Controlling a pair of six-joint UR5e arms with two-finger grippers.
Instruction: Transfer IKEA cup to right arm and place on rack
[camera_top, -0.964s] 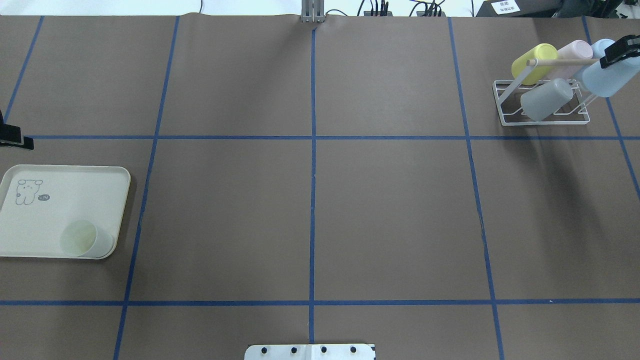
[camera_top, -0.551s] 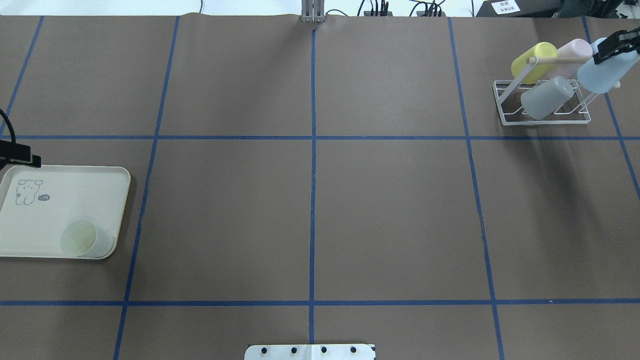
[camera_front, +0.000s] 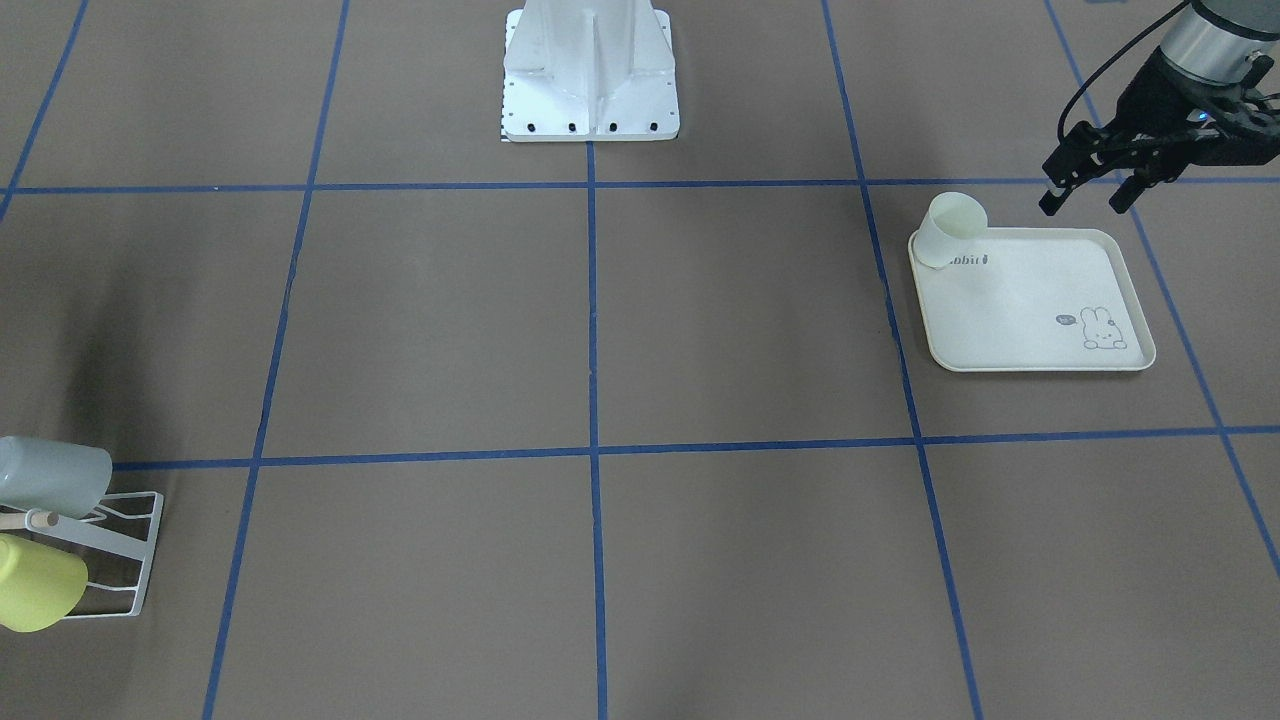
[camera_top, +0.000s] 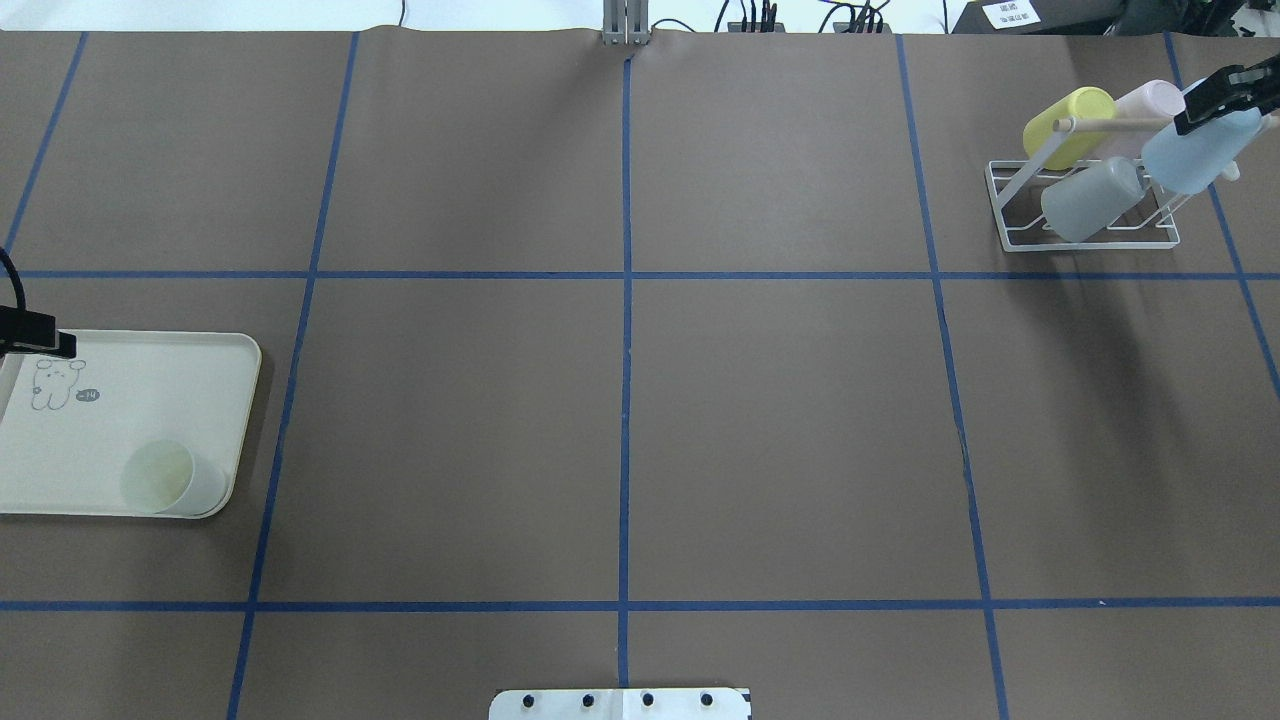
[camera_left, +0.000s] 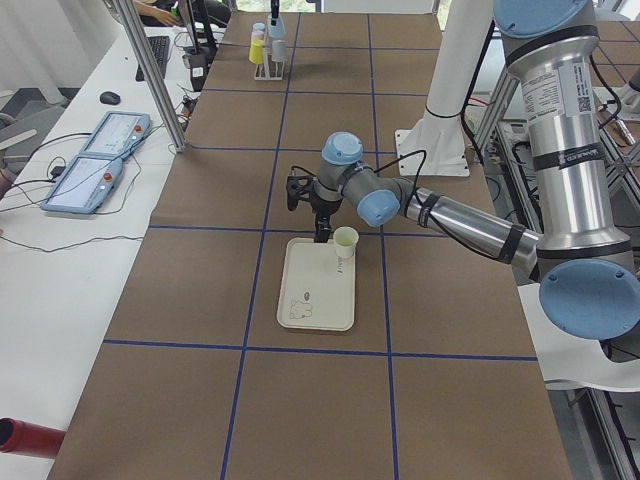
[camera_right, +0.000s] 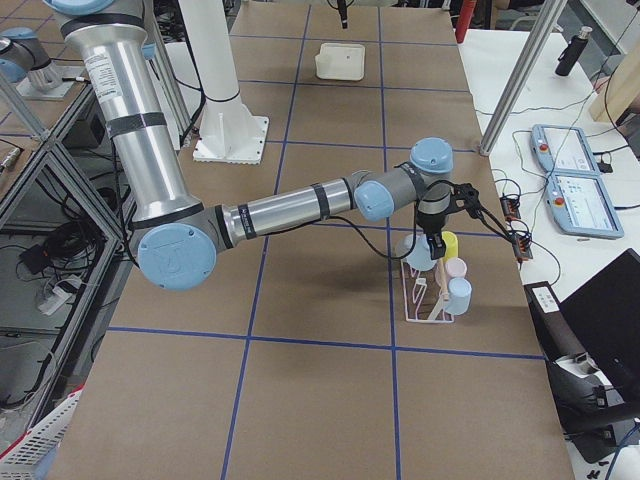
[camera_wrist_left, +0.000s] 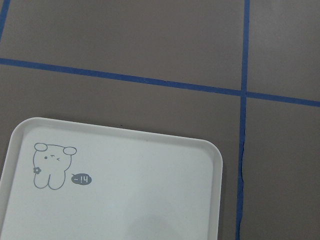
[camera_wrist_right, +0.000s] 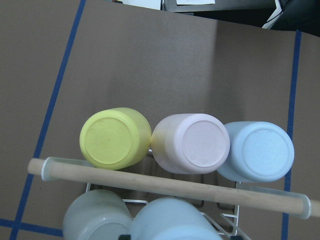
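Overhead exterior: right gripper is far right over the rack, its black finger lying across the base end of a light-blue cup. Jaws are closed on that cup. The cup is smooth matte plastic, a tapered cylinder, tilted, mouth down toward the rack's front row and just beside the grey cup. I cannot tell whether it is seated on a rod.

The rack is thin white wire with a rectangular base, slanted rods and a round pale wooden rod across the top. The back row holds a yellow cup, a pink cup and another blue cup, flat round bases up, touching side by side.

The right arm, a silver tube with light-blue joint caps, stretches out to the rack.

Left gripper hangs over the far edge of the tray, jaws spread apart and holding nothing. The tray is a cream rectangle with rounded corners, a raised rim and a rabbit print. A translucent pale-green cup stands upright in a tray corner, well apart from that gripper.

The table is covered in matte brown paper with a blue tape grid.
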